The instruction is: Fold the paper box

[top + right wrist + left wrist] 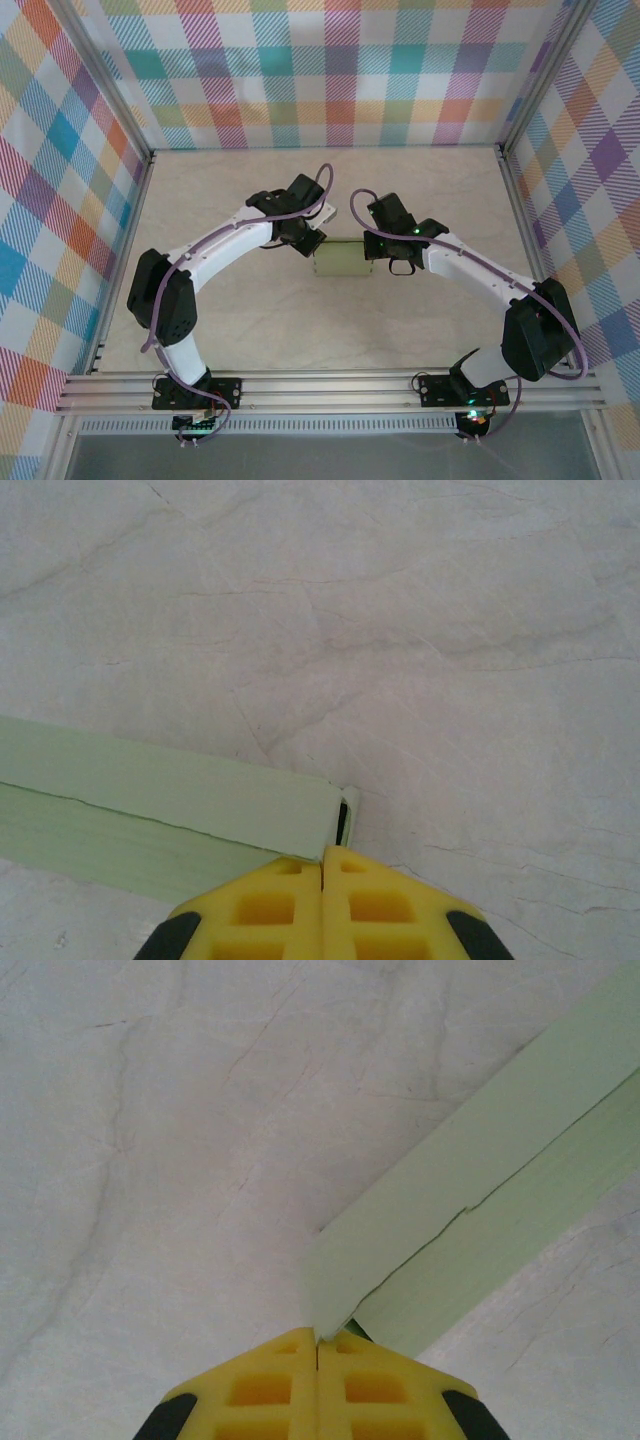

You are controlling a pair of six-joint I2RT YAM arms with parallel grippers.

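Note:
The paper box (340, 262) is a pale sage-green rectangular box with its top edge raised well above the middle of the table between my two arms. My left gripper (312, 245) is at its left end. In the left wrist view the yellow fingers (262, 1390) are pressed together, and a corner of the paper box (480, 1180) is pinched in the seam of the left gripper (318, 1340). My right gripper (372, 255) is at the right end. There the right gripper (322, 858) is shut, with the end corner of the paper box (170, 790) caught at its tips beside a small end flap (347, 805).
The pale marbled table (250, 180) is walled by checked cloth panels (330, 70) at the back and on both sides. Aluminium rails (330, 390) run along the near edge by the arm bases. Bare table lies all round the box.

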